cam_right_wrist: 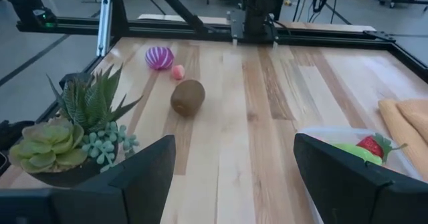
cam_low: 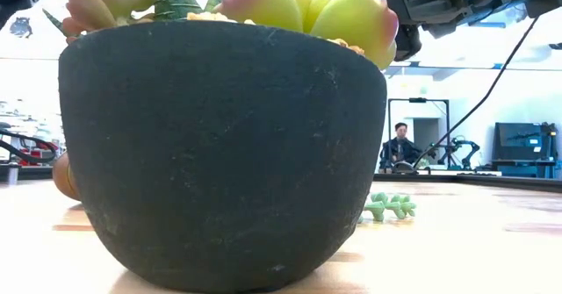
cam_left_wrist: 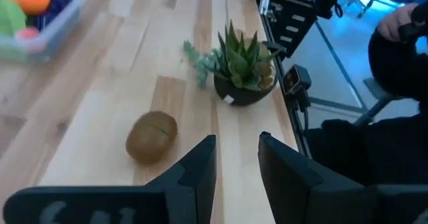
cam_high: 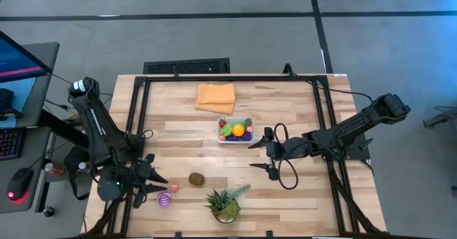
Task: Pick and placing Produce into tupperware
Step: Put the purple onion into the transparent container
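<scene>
The clear tupperware (cam_high: 221,138) stands mid-table and holds several produce pieces: green, orange (cam_high: 238,130), purple and a red one (cam_right_wrist: 370,144). A brown kiwi (cam_high: 196,178) lies on the wood nearer the front. A striped purple ball (cam_high: 165,198) and a small pink piece (cam_high: 173,188) lie to its left. My left gripper (cam_high: 158,183) hovers over those two. Its fingers (cam_left_wrist: 200,167) stand a narrow gap apart with nothing between them. My right gripper (cam_high: 258,155) hangs open to the right of the tub, empty.
A potted succulent (cam_high: 226,205) stands at the near edge and fills the low view (cam_low: 219,145). A folded orange cloth (cam_high: 216,97) lies beyond the tub. A black frame rail (cam_high: 140,107) runs round the table. A person sits in the room behind (cam_low: 400,145).
</scene>
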Action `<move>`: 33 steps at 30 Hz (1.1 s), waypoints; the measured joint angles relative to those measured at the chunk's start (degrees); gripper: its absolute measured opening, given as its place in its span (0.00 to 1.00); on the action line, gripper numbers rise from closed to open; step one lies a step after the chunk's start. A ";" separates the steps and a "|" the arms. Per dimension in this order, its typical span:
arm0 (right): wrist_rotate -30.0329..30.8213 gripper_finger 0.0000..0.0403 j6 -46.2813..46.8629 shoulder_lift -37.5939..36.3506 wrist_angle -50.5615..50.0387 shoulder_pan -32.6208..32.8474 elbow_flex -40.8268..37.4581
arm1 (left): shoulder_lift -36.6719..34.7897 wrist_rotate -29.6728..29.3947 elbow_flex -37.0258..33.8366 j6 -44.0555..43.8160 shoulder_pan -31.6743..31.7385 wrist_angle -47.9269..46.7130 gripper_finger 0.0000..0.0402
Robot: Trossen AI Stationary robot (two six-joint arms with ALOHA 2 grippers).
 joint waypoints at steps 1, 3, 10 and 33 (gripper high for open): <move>0.00 0.74 -0.12 0.00 -0.02 0.00 0.00 | 0.57 -0.40 0.00 2.02 0.02 1.38 0.25; 0.00 0.74 -0.14 -0.02 -0.02 0.00 0.00 | 1.60 -0.95 0.00 6.30 0.00 5.78 0.25; 0.00 0.74 -0.12 -0.02 -0.04 0.00 0.00 | 7.99 -0.38 0.00 21.22 -0.06 26.72 0.25; 0.00 0.74 -0.62 -0.07 0.00 0.02 0.00 | 47.55 -17.11 28.55 20.62 0.56 11.70 0.25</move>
